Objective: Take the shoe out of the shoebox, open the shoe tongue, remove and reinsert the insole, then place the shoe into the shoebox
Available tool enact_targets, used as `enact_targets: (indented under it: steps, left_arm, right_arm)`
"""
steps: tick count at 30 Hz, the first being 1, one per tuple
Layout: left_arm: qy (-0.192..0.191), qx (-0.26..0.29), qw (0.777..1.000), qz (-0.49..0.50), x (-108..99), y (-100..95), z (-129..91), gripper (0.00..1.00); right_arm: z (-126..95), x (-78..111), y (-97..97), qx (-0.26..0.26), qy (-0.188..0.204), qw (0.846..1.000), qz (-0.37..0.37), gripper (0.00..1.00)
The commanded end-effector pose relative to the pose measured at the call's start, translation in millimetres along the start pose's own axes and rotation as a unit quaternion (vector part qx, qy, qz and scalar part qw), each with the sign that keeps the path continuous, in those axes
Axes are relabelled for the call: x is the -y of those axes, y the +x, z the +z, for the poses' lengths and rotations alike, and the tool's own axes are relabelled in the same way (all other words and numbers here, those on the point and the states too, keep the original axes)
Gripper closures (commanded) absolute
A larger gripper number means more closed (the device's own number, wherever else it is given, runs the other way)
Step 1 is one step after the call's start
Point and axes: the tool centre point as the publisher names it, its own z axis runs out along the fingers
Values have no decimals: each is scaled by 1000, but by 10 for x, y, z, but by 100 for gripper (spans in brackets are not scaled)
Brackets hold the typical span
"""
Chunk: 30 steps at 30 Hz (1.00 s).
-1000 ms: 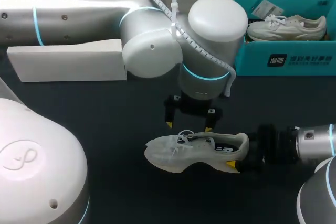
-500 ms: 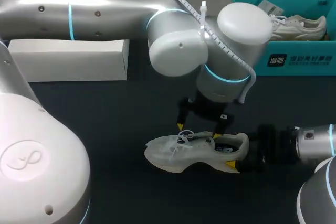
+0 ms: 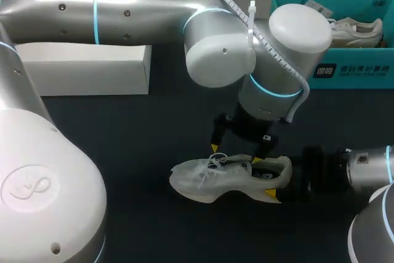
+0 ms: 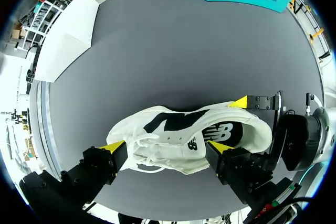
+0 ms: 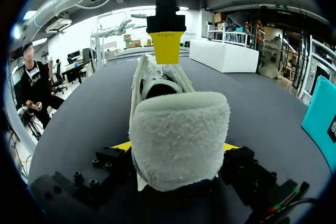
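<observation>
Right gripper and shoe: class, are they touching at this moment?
Touching. The right wrist view shows the shoe with its heel wedged inside the right gripper, a yellow-tipped finger pressed against each side.

My left arm (image 3: pixel 154 4) comes in from the table's (image 3: pixel 123 152) left edge and reaches past the middle, its wrist turned straight down. The left gripper (image 3: pixel 234 154) hangs with its fingers spread wide, one yellow tip by the laces of the shoe (image 3: pixel 203 180) and the other at its collar. My right arm (image 3: pixel 369 167) lies low and level from the right edge, and the right gripper (image 5: pixel 176 148) clamps the shoe's heel from both sides.
</observation>
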Motion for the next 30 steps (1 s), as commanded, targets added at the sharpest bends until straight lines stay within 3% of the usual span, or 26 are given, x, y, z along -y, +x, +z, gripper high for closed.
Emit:
enact_targets:
  steps: [1, 20, 30]
  left_arm:
    - [2, 12, 1000, 2, 1, 95, 45, 0]
    - [-15, 30, 999, 33, 22, 313, 314, 0]
    - [-29, 46, 998, -7, -68, 172, 443, 0]
  right_arm:
    - [22, 10, -4, 2, 3, 1000, 0, 100]
    - [22, 10, -4, 2, 3, 1000, 0, 100]
    - [22, 10, -4, 2, 3, 1000, 0, 100]
